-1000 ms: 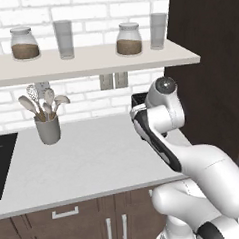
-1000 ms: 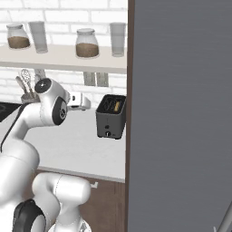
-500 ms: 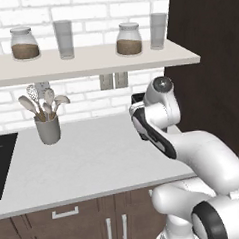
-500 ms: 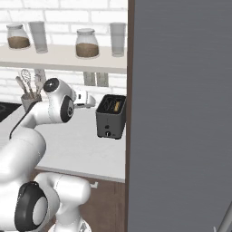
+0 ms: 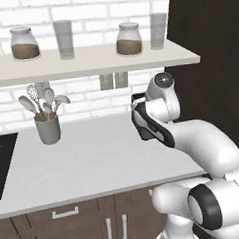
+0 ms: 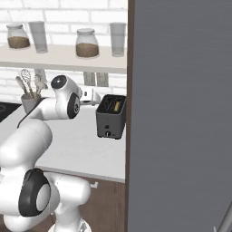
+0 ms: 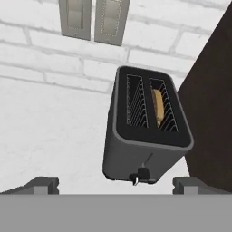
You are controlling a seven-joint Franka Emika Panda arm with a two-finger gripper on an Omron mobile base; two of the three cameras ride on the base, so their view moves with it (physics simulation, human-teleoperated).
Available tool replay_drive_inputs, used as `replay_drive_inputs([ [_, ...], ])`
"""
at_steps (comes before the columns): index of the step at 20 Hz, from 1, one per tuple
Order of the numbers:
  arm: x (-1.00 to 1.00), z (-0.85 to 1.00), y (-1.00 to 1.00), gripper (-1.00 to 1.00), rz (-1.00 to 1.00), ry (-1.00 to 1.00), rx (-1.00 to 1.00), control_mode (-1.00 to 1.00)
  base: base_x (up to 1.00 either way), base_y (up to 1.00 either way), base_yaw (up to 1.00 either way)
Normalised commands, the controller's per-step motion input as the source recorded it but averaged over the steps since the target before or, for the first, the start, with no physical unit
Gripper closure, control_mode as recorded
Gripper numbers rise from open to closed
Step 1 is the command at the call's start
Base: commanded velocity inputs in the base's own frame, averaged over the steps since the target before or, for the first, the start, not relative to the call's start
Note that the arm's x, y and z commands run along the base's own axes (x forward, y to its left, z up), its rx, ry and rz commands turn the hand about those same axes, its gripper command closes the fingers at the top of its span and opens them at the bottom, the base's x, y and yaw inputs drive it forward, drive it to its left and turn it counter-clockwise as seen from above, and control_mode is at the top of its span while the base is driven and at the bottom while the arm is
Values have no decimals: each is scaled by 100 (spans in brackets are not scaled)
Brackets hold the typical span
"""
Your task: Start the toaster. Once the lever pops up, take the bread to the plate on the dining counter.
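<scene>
Rendered scene, evenly and brightly lit, no visible lamp. Light diffuse, from above: soft shadow under shelf (image 5: 88, 63) falls on brick wall (image 5: 80, 96); faint shadow beside toaster (image 7: 145, 131) on counter (image 7: 50, 122). Toaster slots dark, interior detail dim. Tall panel (image 6: 181, 113) grey, faint horizontal streaks. No glare, no motion blur, no edge distortion. All views sharp; slight pixel coarseness on fine edges.

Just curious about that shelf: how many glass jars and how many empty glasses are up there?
2 jars, 2 glasses. Left jar, then a glass, then the second jar, and a glass at the shelf's right end. The dark panel may hide more.
</scene>
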Motion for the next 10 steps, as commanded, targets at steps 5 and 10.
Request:
replay_drive_inputs([
  [5,6,-1,-22,-100,0,0,0,-100,0,0,0],
  [10,1,-3,-19,-100,0,0,0,-100,0,0,0],
])
